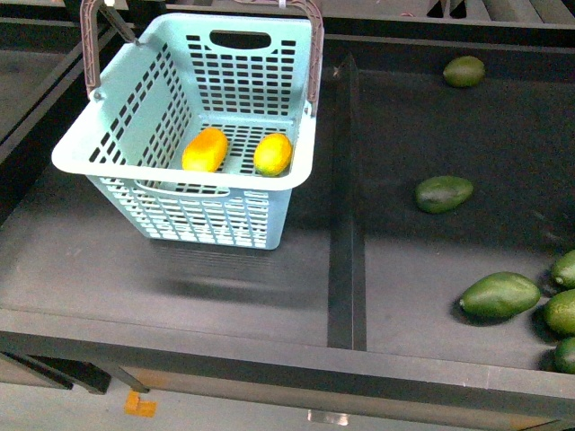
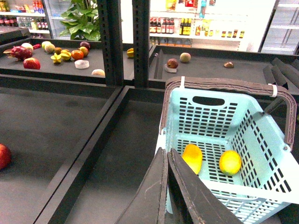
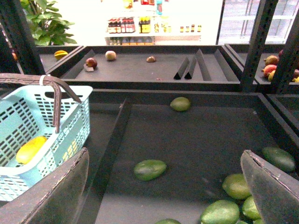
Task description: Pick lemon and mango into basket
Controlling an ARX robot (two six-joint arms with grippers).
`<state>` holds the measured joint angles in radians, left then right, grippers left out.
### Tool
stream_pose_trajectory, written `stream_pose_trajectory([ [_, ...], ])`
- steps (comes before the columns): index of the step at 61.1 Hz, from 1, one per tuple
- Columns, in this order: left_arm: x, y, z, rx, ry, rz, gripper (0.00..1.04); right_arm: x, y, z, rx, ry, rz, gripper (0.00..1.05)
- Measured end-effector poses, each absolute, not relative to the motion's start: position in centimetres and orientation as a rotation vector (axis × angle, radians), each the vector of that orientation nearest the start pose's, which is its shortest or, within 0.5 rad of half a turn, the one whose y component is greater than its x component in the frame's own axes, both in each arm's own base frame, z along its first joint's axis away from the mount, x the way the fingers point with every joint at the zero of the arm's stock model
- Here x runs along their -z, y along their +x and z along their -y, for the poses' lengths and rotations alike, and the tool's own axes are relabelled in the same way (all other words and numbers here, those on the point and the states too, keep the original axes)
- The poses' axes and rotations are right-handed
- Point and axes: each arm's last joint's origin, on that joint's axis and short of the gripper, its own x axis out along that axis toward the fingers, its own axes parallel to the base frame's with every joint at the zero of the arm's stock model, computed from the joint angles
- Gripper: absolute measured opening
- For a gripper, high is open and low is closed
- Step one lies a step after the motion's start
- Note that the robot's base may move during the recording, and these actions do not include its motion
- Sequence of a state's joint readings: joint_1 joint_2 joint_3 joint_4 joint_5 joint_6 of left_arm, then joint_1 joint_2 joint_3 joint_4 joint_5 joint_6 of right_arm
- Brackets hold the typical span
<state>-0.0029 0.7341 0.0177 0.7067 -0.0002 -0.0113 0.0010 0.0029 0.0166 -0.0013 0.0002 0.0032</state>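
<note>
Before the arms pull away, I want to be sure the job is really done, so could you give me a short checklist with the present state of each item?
1. Orange-yellow elongated mango inside the light teal plastic lattice basket: ok.
2. Bright yellow oval lemon inside the basket, beside the mango: ok.
3. Left gripper empty, jaws closed together: ok.
4. Right gripper empty, jaws wide apart: ok.
5. Basket sitting level: ok.
6. Dark green oval fruits left outside the basket, right of the divider: ok.
</note>
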Motion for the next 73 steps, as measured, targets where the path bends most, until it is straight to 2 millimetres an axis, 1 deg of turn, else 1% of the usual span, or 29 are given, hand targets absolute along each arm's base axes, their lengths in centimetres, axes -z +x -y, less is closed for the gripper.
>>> stream_pose_trajectory([
  [30, -17.1, 12.1, 0.0, 0.003, -0.011, 0.014, 0.04, -16.9, 9.7, 0.0, -0.001, 0.003, 0.012, 0.96],
  [61, -17.1, 10.8, 0.0, 0.003, -0.011, 0.015, 0.04, -16.9, 9.7, 0.0, -0.001, 0.003, 0.012, 0.96],
  [65, -16.7, 10.2, 0.0, 0.003, -0.011, -0.019, 0.04, -16.9, 9.7, 0.0, -0.001, 0.003, 0.012, 0.96],
  [73, -16.8, 9.7, 0.0, 0.003, -0.011, 0.01, 0.04, -16.9, 9.7, 0.0, -0.001, 0.003, 0.012, 0.96],
])
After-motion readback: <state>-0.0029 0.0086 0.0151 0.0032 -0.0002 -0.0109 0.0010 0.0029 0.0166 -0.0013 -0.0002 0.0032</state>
